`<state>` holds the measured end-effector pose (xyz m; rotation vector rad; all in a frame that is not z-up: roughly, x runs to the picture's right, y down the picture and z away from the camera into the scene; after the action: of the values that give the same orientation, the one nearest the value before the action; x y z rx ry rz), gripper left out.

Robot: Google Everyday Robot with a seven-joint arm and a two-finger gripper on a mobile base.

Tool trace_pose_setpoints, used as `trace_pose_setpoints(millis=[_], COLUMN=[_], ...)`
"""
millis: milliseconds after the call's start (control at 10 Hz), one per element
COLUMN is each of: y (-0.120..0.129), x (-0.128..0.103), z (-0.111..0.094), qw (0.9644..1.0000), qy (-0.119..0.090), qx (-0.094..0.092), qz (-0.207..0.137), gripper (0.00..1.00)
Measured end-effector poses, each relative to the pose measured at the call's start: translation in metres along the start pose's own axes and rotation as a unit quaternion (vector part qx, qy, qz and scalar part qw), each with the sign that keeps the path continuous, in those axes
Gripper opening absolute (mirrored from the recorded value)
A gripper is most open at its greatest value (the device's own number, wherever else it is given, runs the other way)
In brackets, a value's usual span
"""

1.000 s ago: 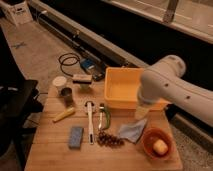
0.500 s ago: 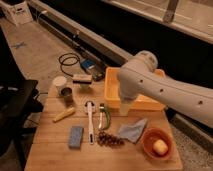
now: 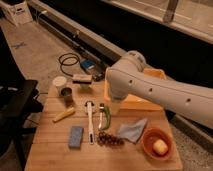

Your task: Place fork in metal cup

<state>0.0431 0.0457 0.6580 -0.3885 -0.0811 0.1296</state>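
At the back left of the wooden board (image 3: 50,150), the metal cup (image 3: 67,96) stands upright: small, dark grey and shiny, just in front of the white cup (image 3: 59,82). Rightward, a long white utensil (image 3: 89,122) and a small silver one (image 3: 103,116) lie side by side; which is the fork is unclear. Just behind them the gripper (image 3: 114,106) hangs released, holding nothing, beside the yellow bin (image 3: 150,102).

Our arm (image 3: 150,89) covers the yellow bin (image 3: 142,104), gripper visible at the arm's end; white cup (image 3: 59,81) just behind metal cup (image 3: 67,96); we see free board (image 3: 47,150) front-left.
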Motion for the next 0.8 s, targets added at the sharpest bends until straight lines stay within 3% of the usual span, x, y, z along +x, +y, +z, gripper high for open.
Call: trace_pose_setpoints(millis=[200, 400, 500, 800], y=[-0.001, -0.006, -0.007, -0.004], x=[0.005, 0.011, 0.007, -0.032], z=[0.0, 0.009, 0.016, 0.041], qw=[0.9999, 0.9978, 0.997, 0.9972], qy=[0.008, 0.03, 0.033, 0.029], qx=[-0.003, -0.009, -0.014, -0.035], qz=[0.008, 0.058, 0.069, 0.059], gripper=[0.8, 0.8, 0.8, 0.8])
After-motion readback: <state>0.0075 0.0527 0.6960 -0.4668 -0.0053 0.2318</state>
